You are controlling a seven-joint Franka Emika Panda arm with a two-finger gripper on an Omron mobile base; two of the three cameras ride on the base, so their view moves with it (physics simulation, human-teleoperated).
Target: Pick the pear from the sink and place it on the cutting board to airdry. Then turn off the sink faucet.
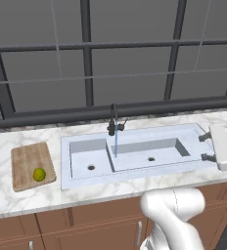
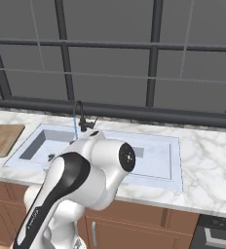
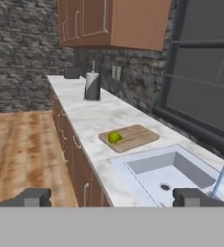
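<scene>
1. End effector (image 3: 111,197) nearest the lens in the hand view: tips spread wide, nothing between them, hanging over the front edge of the surface (image 3: 92,120) by the sink (image 3: 133,162).
2. Pear (image 1: 39,174) lies on the board (image 1: 28,158), near its front right corner; board sits left of the sink, apart from it.
3. Faucet (image 1: 114,121) stands behind the divider, thin blue stream (image 1: 116,143) falling into the basin.
4. No readable labels or writing anywhere.
</scene>
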